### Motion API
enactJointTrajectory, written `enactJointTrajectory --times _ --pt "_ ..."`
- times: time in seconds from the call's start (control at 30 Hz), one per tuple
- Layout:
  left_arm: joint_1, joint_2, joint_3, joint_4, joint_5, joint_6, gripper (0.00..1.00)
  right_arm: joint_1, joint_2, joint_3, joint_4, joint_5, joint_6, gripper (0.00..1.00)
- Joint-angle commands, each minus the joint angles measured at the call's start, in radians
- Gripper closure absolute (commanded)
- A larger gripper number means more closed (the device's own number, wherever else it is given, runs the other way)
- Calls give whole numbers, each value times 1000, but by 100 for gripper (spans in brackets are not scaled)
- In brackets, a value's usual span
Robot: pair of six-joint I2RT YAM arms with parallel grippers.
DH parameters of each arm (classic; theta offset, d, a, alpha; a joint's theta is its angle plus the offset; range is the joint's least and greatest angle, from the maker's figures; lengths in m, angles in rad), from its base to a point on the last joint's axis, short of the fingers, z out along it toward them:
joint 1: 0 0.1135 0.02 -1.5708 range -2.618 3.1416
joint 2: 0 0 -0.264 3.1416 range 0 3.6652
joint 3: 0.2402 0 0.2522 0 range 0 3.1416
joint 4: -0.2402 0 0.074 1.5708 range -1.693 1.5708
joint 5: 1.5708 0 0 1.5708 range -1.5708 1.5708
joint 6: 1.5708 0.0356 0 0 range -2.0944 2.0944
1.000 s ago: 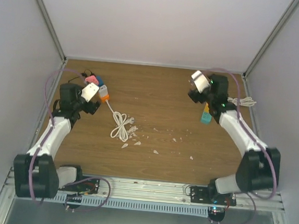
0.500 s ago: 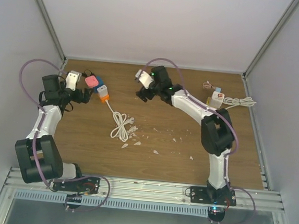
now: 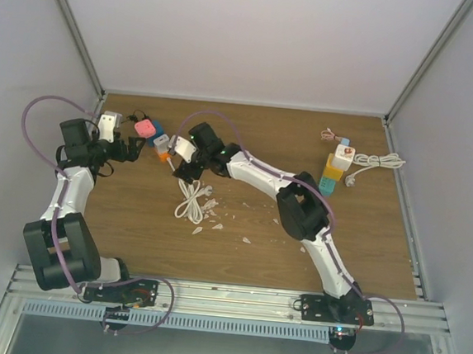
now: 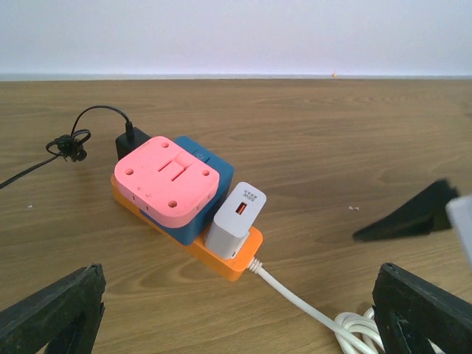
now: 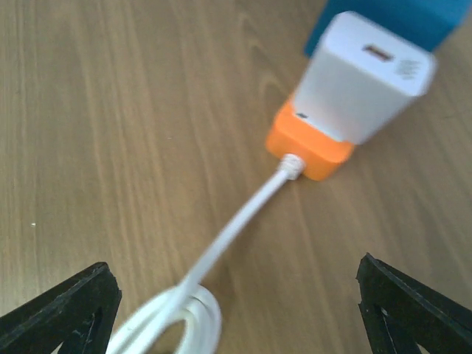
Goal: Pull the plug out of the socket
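Currently: white plug seated at the cable end of the orange socket strip, back-left on the table; left gripper and right gripper both wide open, empty; advisable: one pins the strip, other draws plug straight out.

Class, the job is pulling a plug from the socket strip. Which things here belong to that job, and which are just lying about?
Job: orange socket strip, white charger, pink plug, blue plug, left gripper, right gripper.

Lying about: white scraps, coloured blocks at the right, white cable beside them.
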Motion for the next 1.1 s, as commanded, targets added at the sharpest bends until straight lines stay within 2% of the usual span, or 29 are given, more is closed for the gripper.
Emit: enactJointTrajectory --times 0.0,0.2,0.43,0.6,0.73,0.9,1.07 --pt "14 -26 23 51 28 -26 1 46 75 61 -42 1 34 12" --pt "16 -28 21 58 12 -34 1 81 136 84 -46 62 35 24" --pt "16 -39 18 67 3 -34 1 83 152 71 -75 81 33 44" --pt "16 -38 18 68 -9 -31 1 82 108 -16 -83 91 -20 70" --pt "16 -35 18 70 -22 -34 1 77 49 -121 -72 107 -75 98" --pt "15 -37 18 68 -20 -29 1 38 -47 -267 -72 64 -120 99" --pt "7 -44 1 87 -14 -14 1 -10 -177 -460 -77 -24 -232 99"
